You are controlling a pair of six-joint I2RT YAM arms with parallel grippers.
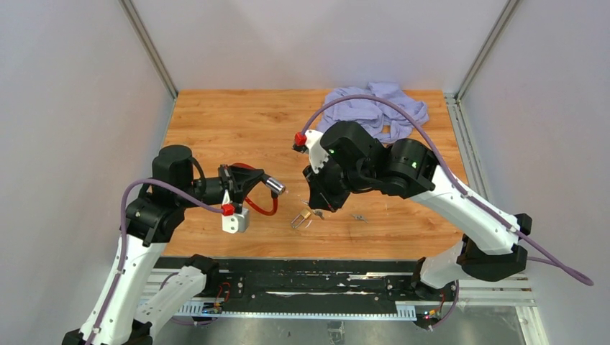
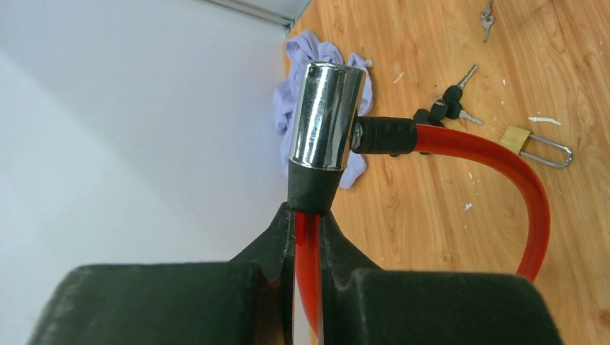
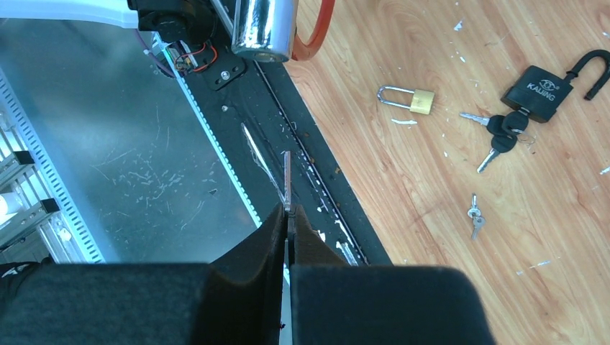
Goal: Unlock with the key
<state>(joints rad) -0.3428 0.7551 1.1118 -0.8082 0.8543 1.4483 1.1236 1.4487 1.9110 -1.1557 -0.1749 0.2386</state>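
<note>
**A:** Cable lock (image 2: 518, 187): where is it held, and why there?

**B:** It is held clear of the table (image 1: 237, 122) at the left. The red cable is pinched just below the chrome head (image 2: 327, 115) by the left gripper (image 2: 306, 244), whose jaws are narrowed onto it. The head is turned toward the right, presumably so that its keyhole end is offered to the other arm.

**A:** What is seen between the arms?

**B:** A brass padlock (image 1: 302, 219) is left lying on the wood near the front edge, touched by nothing. It is probably not wanted for this step.

**A:** And the key (image 3: 285, 180)?

**B:** It is clamped in the tightly closed right gripper (image 3: 288, 215), to the right of the head. Its blade is left sticking straight out past the fingertips, so that it can be pushed in end first. It is not yet inserted; a gap is seen between tip and head.

**A:** Further right?

**B:** A black padlock (image 3: 539, 92), opened, and a loose pair of small keys (image 3: 473, 215) are left on the table. A purple cloth (image 1: 378, 108) is bunched at the back right.
</note>
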